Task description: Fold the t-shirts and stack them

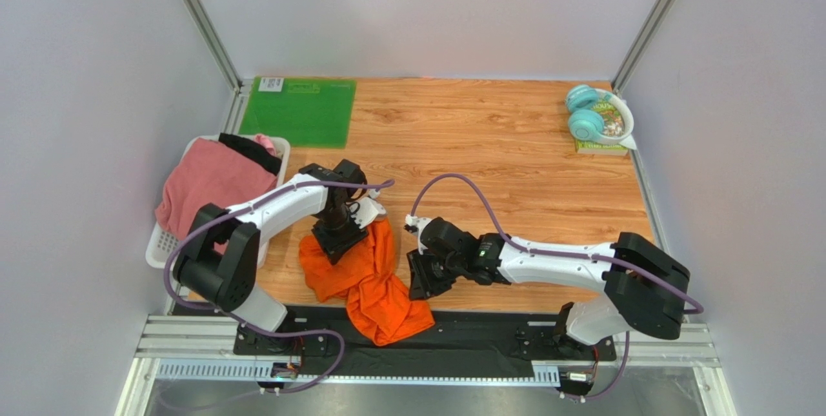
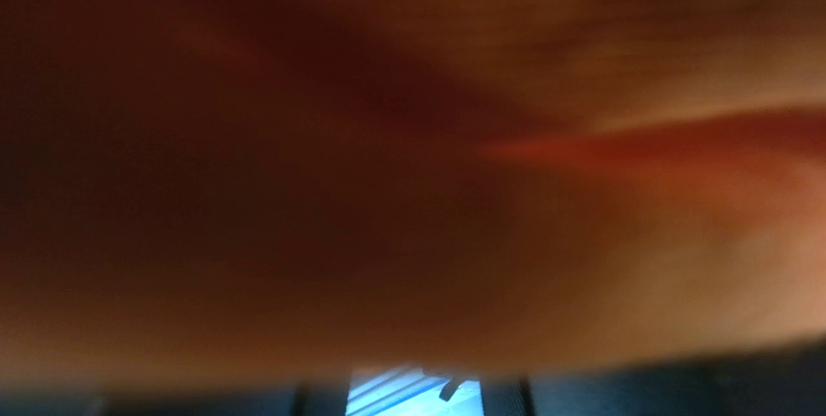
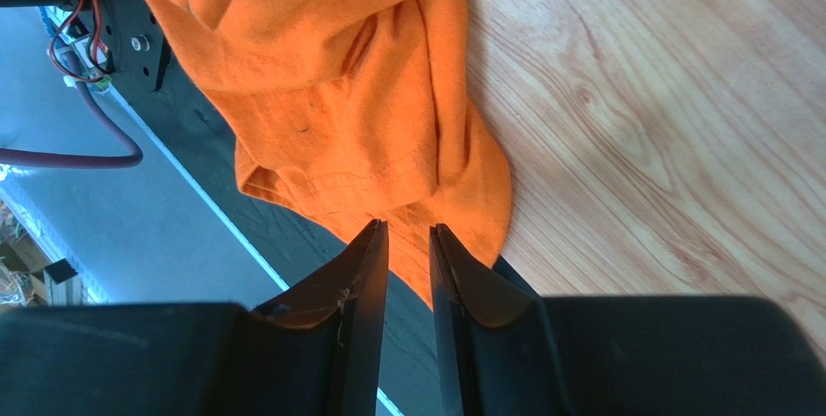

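Observation:
The bright orange t-shirt (image 1: pixel 373 285) lies crumpled at the table's near edge, its lower end over the black base strip. My left gripper (image 1: pixel 337 240) is buried in the shirt's upper left part, with cloth bunched around it. Orange cloth (image 2: pixel 417 193) fills the left wrist view, blurred, and hides the fingers. My right gripper (image 1: pixel 422 281) hovers just right of the shirt. In the right wrist view it (image 3: pixel 408 227) is empty, its jaws a narrow gap apart above the shirt's hem (image 3: pixel 339 97). The dusty pink t-shirt (image 1: pixel 208 184) and the black t-shirt (image 1: pixel 254 150) lie in the basket.
A white basket (image 1: pixel 160 242) stands at the left table edge. A flat green mat (image 1: pixel 301 109) lies at the back left. Teal headphones (image 1: pixel 585 111) and a book (image 1: pixel 616 121) sit at the back right. The black base strip (image 1: pixel 485 334) runs along the near edge.

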Robot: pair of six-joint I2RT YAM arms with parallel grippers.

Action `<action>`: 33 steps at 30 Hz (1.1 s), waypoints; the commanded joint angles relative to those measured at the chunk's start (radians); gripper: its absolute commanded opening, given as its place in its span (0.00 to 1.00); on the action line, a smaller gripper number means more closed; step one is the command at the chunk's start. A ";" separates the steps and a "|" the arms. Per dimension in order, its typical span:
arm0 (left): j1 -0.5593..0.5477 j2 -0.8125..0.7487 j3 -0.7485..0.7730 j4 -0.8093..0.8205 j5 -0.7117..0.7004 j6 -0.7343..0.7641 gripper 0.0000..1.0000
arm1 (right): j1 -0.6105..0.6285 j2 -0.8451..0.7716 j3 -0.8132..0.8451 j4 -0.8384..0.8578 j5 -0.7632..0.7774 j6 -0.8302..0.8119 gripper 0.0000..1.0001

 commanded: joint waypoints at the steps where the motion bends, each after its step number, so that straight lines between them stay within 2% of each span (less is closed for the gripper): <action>1: 0.001 0.015 0.017 0.038 -0.006 -0.003 0.43 | 0.007 -0.002 0.042 0.049 -0.008 0.013 0.27; 2: 0.001 0.013 0.021 0.040 -0.001 -0.006 0.37 | 0.009 -0.005 0.034 0.051 -0.006 0.016 0.27; 3: 0.001 0.012 0.029 0.037 0.002 -0.006 0.17 | 0.009 -0.009 0.031 0.049 -0.006 0.016 0.24; 4: 0.001 0.001 0.035 0.037 0.000 -0.007 0.06 | 0.009 -0.011 0.029 0.049 -0.003 0.018 0.22; 5: 0.001 -0.005 0.043 0.027 -0.003 -0.012 0.00 | 0.009 -0.014 0.026 0.051 -0.003 0.019 0.19; 6: 0.002 -0.014 0.066 0.015 0.002 -0.009 0.00 | 0.009 -0.019 0.025 0.049 -0.003 0.021 0.13; 9: 0.008 -0.072 0.156 -0.045 0.020 -0.009 0.00 | 0.009 -0.039 0.025 0.043 0.006 0.016 0.09; 10: 0.013 -0.108 0.190 -0.066 0.026 -0.010 0.00 | 0.010 -0.046 0.026 0.030 0.021 0.015 0.09; 12: 0.017 -0.135 0.310 -0.133 0.042 -0.003 0.00 | 0.009 -0.062 0.032 0.019 0.031 0.007 0.18; 18: 0.047 -0.151 0.587 -0.243 0.078 -0.007 0.00 | 0.009 -0.092 0.055 -0.012 0.069 -0.001 0.17; 20: 0.047 -0.140 0.630 -0.275 0.112 -0.036 0.00 | 0.010 -0.112 0.078 -0.023 0.087 -0.001 0.21; 25: 0.044 -0.093 0.705 -0.304 0.249 -0.088 0.00 | 0.053 -0.189 0.225 -0.104 0.163 -0.048 0.39; 29: -0.016 -0.053 0.724 -0.269 0.261 -0.122 0.00 | 0.099 -0.226 0.314 -0.162 0.239 -0.109 0.36; 33: -0.103 0.059 0.781 -0.206 0.249 -0.177 0.00 | 0.145 -0.310 0.338 -0.178 0.324 -0.126 0.35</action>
